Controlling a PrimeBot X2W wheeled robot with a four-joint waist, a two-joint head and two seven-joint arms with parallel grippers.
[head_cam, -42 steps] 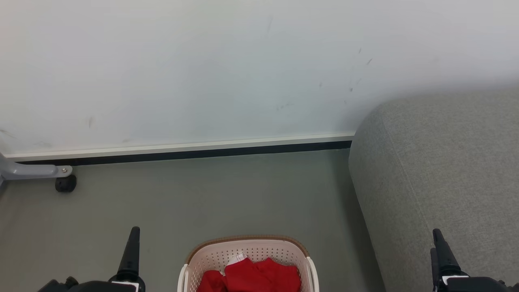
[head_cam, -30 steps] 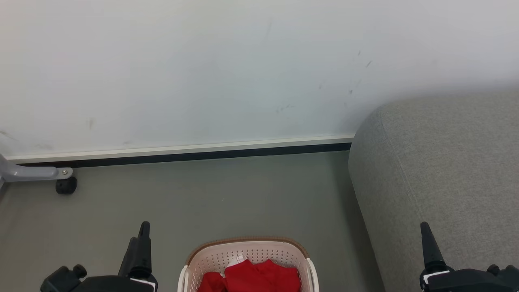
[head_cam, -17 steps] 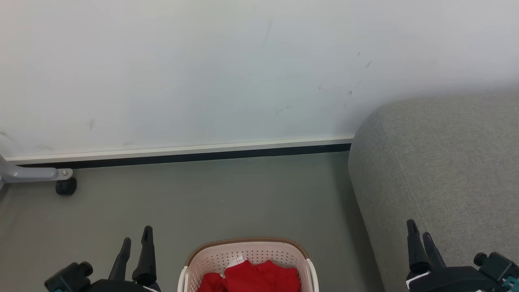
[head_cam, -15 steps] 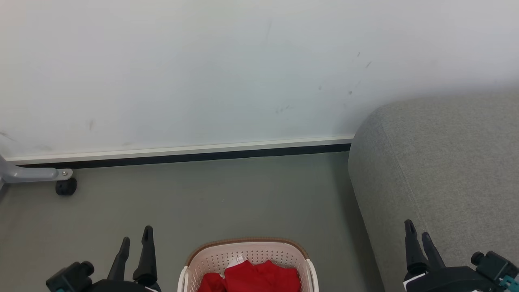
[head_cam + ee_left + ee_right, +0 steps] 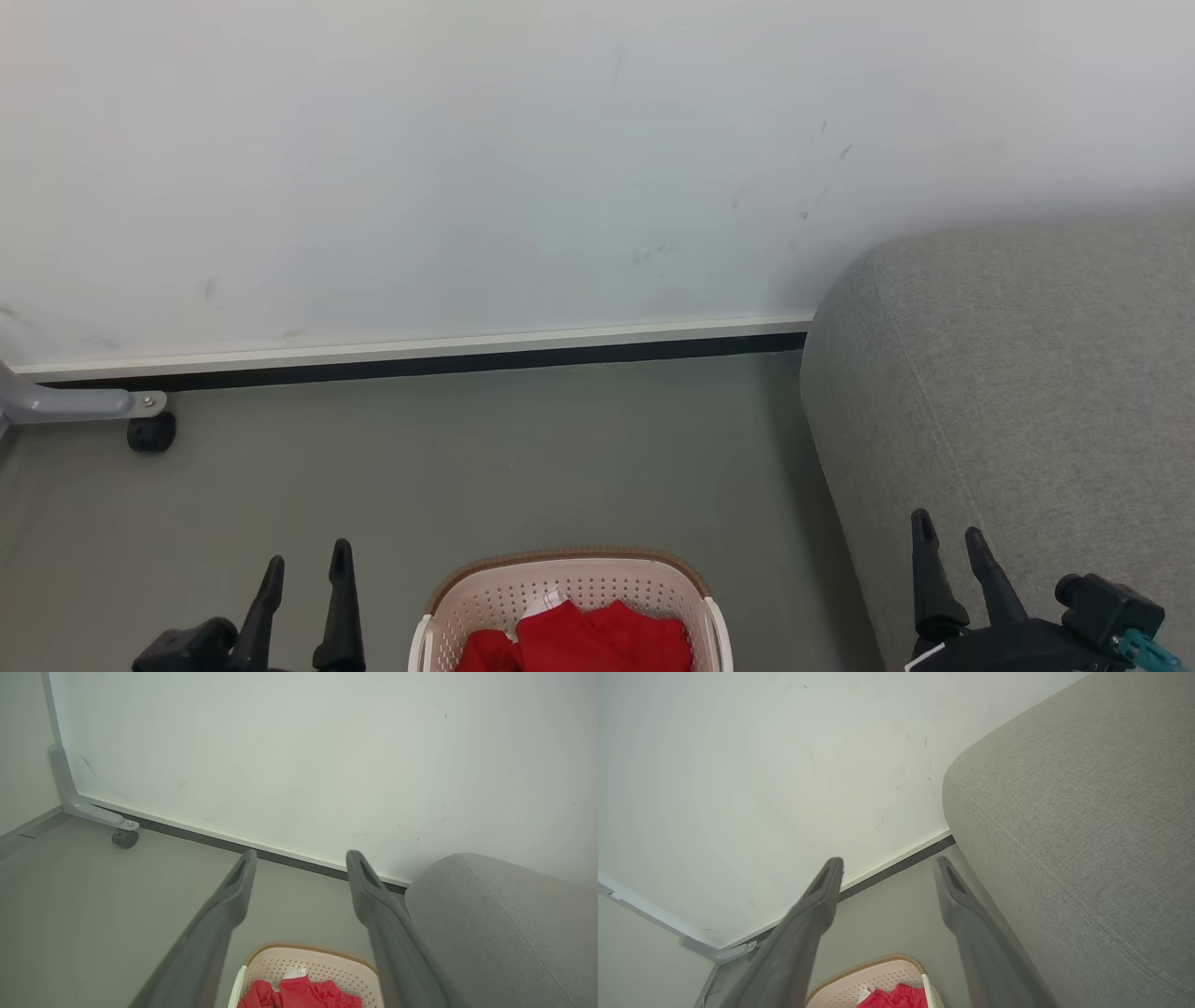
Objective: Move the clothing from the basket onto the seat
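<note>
**End effectors.** The left end effector (image 5: 307, 553) is at the near left above the floor (image 5: 485, 448). Its two fingers are spread fully apart and it holds nothing. The right end effector (image 5: 948, 523) is at the near right, close beside the left face of the seat (image 5: 1027, 373). It is also fully open and empty. Whether it touches the upholstery cannot be determined.

**Task items.** The basket (image 5: 569, 558) rests on the floor at near centre, between the two end effectors and apart from both. The clothing (image 5: 583, 639) lies inside the basket as a crumpled red heap, with a small white piece at its far-left edge. The seat fills the right side of the scene, with its rounded end near the basket's right side.

**Surroundings.** A pale wall (image 5: 467, 168) with a dark skirting strip runs along the far side. A grey frame leg on a black caster (image 5: 149, 433) stands at the far left.
</note>
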